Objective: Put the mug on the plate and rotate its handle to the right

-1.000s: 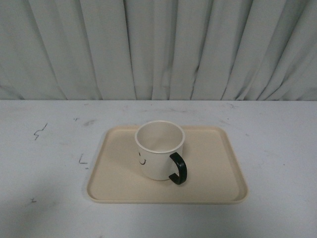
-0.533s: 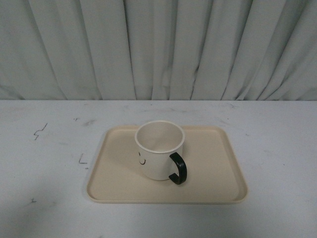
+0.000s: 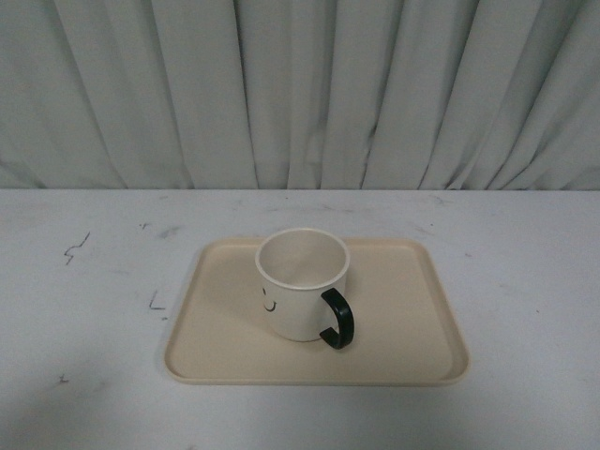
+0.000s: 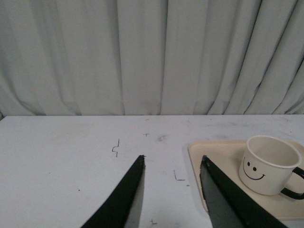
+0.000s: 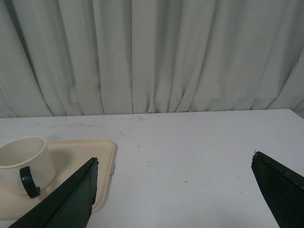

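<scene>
1. Now, the mug (image 3: 302, 281) stands upright on the plate (image 3: 403, 309), mouth open to the ceiling, sitting roughly in the middle of it.
2. The handle (image 3: 337, 319) sticks out to the right and partly toward the camera in the front view, so it is angled rather than square to the right.
3. The smiley face (image 3: 269, 304) just peeks round the mug's left side in the front view. The left wrist view catches it full on.
4. The plate lies flat on the white table (image 3: 84, 328), long side running left to right, and it is far wider than the mug.
5. Over to the left gripper (image 4: 173, 157): the dark jaws are parted and bare table shows between them. It hangs over the table to the left of the plate, well apart from the mug.
6. And the right gripper (image 5: 174, 156): the jaws are spread very wide and hold nothing. It sits out to the right of the plate, well apart from the mug too.
7. A few small pen marks (image 3: 75, 248) dot the table left of the plate.
8. A pale pleated curtain (image 3: 300, 94) closes off the back.
</scene>
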